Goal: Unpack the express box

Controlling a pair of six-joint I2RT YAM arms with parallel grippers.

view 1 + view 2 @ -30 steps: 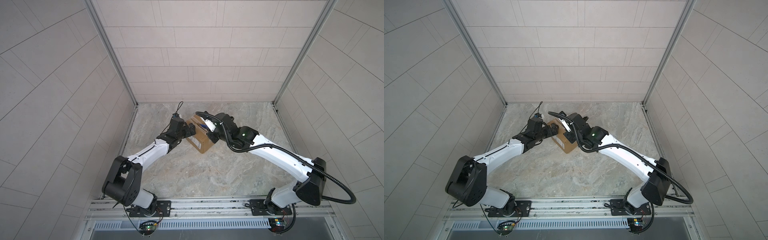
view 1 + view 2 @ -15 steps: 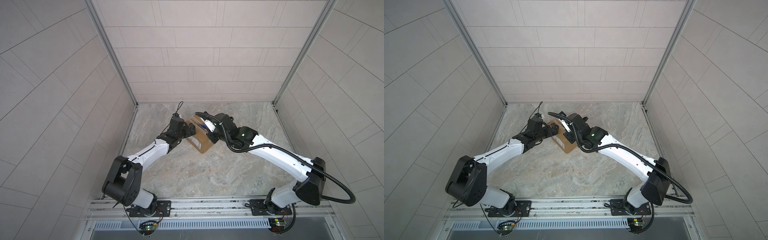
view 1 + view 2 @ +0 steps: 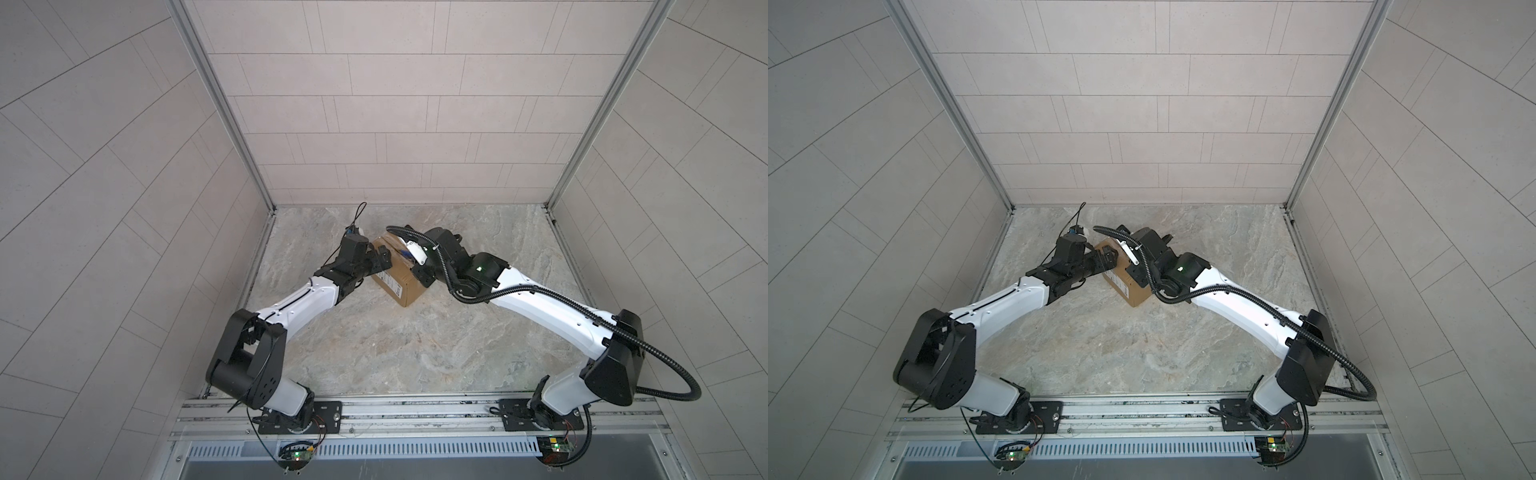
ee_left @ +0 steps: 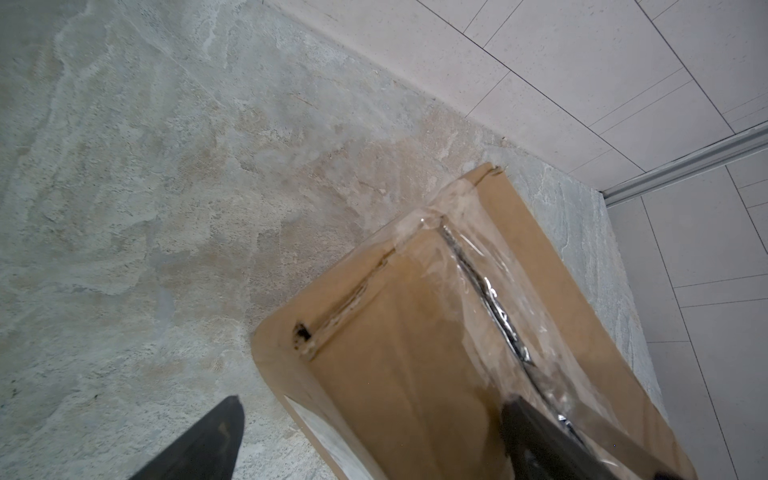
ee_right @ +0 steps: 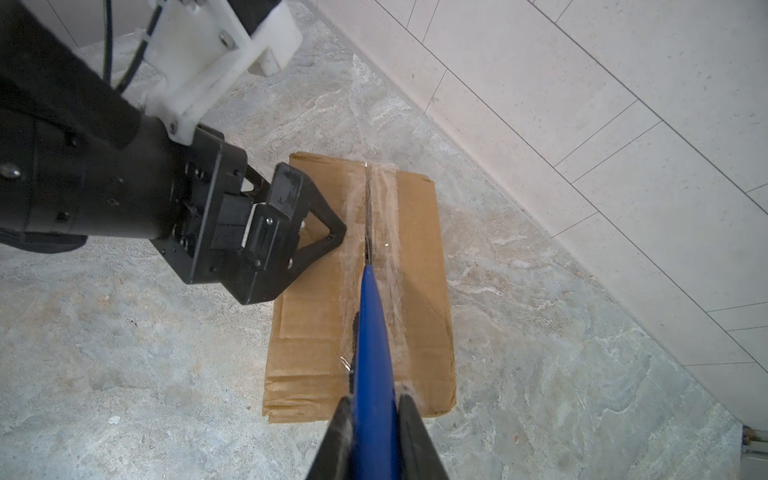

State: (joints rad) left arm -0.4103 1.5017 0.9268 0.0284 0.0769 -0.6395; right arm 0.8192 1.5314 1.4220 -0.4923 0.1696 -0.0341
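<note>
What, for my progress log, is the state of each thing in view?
express box: flaps closed, clear tape over the top seam.
blue utility knife: gripped, tip on the taped seam.
right gripper: shut on the blue utility knife.
left gripper: open, straddling a top edge of the express box.

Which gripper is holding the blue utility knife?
The right gripper, shut on the blue utility knife, tip at the taped seam of the express box; the left gripper is open.

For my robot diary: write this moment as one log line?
left gripper: open, over express box | right gripper: shut on blue knife | tip: at tape seam
</note>
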